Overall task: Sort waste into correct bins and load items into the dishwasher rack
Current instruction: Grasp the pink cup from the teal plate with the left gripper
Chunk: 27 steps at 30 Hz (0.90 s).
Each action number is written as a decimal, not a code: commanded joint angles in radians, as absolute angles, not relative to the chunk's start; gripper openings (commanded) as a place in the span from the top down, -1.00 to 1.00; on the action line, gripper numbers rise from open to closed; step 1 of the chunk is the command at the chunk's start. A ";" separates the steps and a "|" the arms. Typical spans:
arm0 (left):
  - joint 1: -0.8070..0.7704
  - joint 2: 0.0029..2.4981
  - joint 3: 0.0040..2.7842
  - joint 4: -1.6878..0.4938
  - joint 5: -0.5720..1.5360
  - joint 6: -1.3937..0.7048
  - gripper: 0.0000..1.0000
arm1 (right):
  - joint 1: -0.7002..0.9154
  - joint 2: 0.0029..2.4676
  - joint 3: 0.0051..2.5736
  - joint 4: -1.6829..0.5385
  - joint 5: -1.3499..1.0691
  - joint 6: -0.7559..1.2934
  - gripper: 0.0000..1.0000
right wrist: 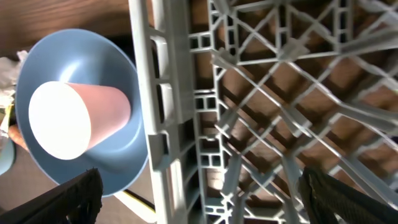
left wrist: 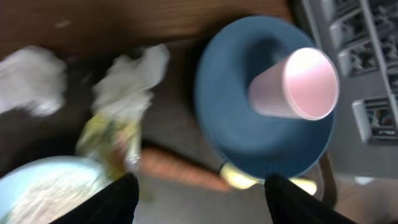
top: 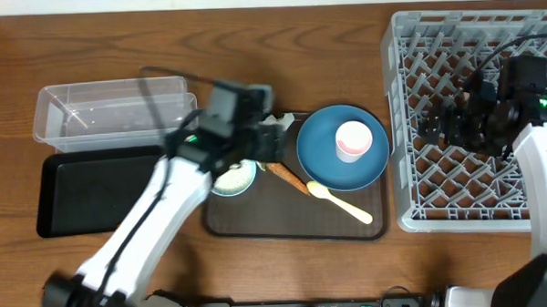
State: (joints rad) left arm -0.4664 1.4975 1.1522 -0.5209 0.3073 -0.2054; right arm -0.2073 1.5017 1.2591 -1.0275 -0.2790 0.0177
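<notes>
On the near part of the surface (top: 342, 23), the brown serving tray (top: 285, 228) carries the pale yellow spoon (top: 344, 204), the carrot piece (left wrist: 180, 169) and a light blue cup (left wrist: 37, 186) holding white rice. The left gripper (left wrist: 200, 186) hovers over the carrot piece, jaws spread and empty. Beyond these, the pink cup (top: 352, 140) rests on the dark blue plate (top: 324, 161). Tissue wads (left wrist: 127, 81) and a yellow-green wrapper (left wrist: 111, 140) lie beside the plate. The right gripper (right wrist: 199, 180) hangs over the dishwasher rack (top: 457, 193), jaws spread and empty. At far left, the black tray (top: 93, 196) adjoins the clear tub (top: 117, 113).
</notes>
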 commanded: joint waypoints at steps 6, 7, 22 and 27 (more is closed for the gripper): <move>-0.597 1.680 1.208 -0.330 0.302 -0.204 -0.36 | -0.195 1.466 1.254 -1.039 -0.251 0.033 -0.99; -0.609 1.701 1.208 -0.311 0.301 -0.208 -0.36 | -0.195 1.466 1.254 -1.039 -0.251 0.033 -0.99; -0.667 1.830 1.208 -0.124 0.301 -0.278 -0.35 | -0.195 1.466 1.254 -1.040 -0.251 0.033 -0.98; -0.670 1.872 1.208 -0.110 0.302 -0.314 -0.35 | -0.195 1.466 1.254 -1.041 -0.251 0.033 -0.99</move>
State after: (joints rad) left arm -0.6682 1.8366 1.1873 -0.1150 0.3077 -0.2844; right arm -0.2073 1.4784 1.2591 -1.0367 -0.2531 0.0185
